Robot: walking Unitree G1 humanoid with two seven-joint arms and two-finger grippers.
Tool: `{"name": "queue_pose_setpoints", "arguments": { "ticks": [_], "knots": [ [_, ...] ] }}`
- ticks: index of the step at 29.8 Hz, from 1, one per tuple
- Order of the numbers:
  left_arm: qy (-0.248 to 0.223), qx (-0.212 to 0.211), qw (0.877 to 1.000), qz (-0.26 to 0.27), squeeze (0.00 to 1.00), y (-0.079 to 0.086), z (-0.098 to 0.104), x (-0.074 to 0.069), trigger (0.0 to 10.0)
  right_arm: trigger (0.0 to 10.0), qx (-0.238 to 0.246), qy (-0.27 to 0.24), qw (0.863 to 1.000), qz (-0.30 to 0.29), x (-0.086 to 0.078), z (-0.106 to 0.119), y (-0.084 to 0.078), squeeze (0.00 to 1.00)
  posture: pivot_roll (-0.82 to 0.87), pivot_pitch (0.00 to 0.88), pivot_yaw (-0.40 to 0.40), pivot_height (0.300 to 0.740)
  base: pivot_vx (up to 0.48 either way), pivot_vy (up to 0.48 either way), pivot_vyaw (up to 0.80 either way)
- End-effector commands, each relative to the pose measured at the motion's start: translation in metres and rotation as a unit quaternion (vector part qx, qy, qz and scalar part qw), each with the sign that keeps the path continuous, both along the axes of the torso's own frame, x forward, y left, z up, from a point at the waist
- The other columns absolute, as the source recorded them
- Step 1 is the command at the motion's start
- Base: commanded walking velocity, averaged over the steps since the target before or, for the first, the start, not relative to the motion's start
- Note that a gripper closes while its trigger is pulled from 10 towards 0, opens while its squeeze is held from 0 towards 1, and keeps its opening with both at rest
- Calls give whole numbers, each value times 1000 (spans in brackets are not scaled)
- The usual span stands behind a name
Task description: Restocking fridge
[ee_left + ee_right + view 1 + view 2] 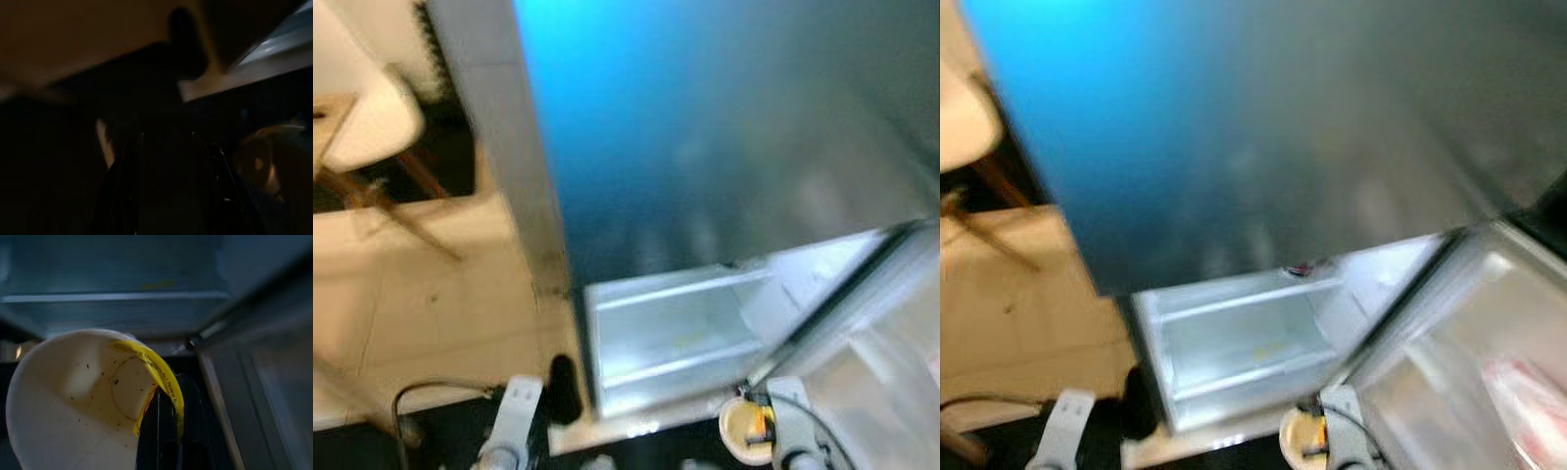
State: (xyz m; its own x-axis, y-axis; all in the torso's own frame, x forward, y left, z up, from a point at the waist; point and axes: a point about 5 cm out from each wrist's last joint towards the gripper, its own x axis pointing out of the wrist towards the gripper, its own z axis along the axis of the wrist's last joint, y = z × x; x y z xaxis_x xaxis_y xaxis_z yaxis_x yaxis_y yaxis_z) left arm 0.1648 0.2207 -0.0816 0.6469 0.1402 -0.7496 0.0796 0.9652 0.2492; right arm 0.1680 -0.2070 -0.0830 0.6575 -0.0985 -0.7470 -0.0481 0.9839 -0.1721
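your right pincer [161,431] is gripping a paper cup [83,401] at its rim, one black finger [164,431] inside the mouth of the cup, against the yellow band. the cup is tilted, with its open mouth toward the wrist camera. inside it you see only small dark specks on the white wall and bottom; there is no liquid. the yellow band has a line of small print, but it is too blurred to read.

just ahead of this pincer is the open fridge [705,147], with a pale drawer [675,333] at its low part. the drawer looks bare apart from a faint yellowish mark on its floor. to the right of the pincer stands the open fridge door [1469,352].

your left pincer [563,387] hangs low beside the fridge corner; you cannot tell if its fingers are open or closed, the wrist view is too dark.
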Motion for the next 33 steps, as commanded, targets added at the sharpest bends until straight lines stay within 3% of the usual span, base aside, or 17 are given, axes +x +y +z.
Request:
{"name": "queue_pose_setpoints", "arguments": {
  "ticks": [1, 8, 21, 25, 27, 29, 30, 33],
  "knots": [
    [12, -2, 1000, -1, 0, -2, -3, -5, 10000, 10000, 1, 5, 1000, -3, -4, -2, 1, 0, -61, 84, -49, 740, 0, 0, 800],
    [12, -1, 1000, -1, 0, -3, -3, -5, 10000, 10000, -2, 6, 1000, -6, -4, -2, 0, 0, -60, 85, -49, 740, 0, 0, 744],
    [10, 1, 1000, 0, 0, -1, -3, -5, 10000, 10000, -2, -34, 998, -57, 11, 9, -15, 0, -59, 88, -47, 740, 0, 0, 0],
    [-12, 10, 1000, 17, 0, 4, 2, 1, 10000, 10000, 14, -80, 995, -65, 29, 20, -15, 0, -58, 96, -41, 740, 0, 0, 0],
    [-50, 20, 998, 35, 0, 9, 11, 14, 10000, 10000, 41, -148, 986, -59, 55, 38, -8, 0, -55, 105, -35, 740, 0, 0, 0],
    [-61, 22, 997, 39, 0, 10, 14, 19, 10000, 10000, 50, -168, 983, -56, 62, 44, -5, 0, -55, 106, -33, 740, 0, 0, 0],
    [-61, 22, 997, 39, 0, 10, 14, 19, 10000, 10000, 50, -168, 983, -56, 62, 44, -5, 0, -55, 106, -33, 740, 0, 0, 0],
    [-92, 33, 995, 13, 0, 6, 21, 30, 10000, 10000, 71, -233, 969, -49, 84, 64, 6, 0, -49, 109, -27, 740, 0, 0, 0]
  ]
}}
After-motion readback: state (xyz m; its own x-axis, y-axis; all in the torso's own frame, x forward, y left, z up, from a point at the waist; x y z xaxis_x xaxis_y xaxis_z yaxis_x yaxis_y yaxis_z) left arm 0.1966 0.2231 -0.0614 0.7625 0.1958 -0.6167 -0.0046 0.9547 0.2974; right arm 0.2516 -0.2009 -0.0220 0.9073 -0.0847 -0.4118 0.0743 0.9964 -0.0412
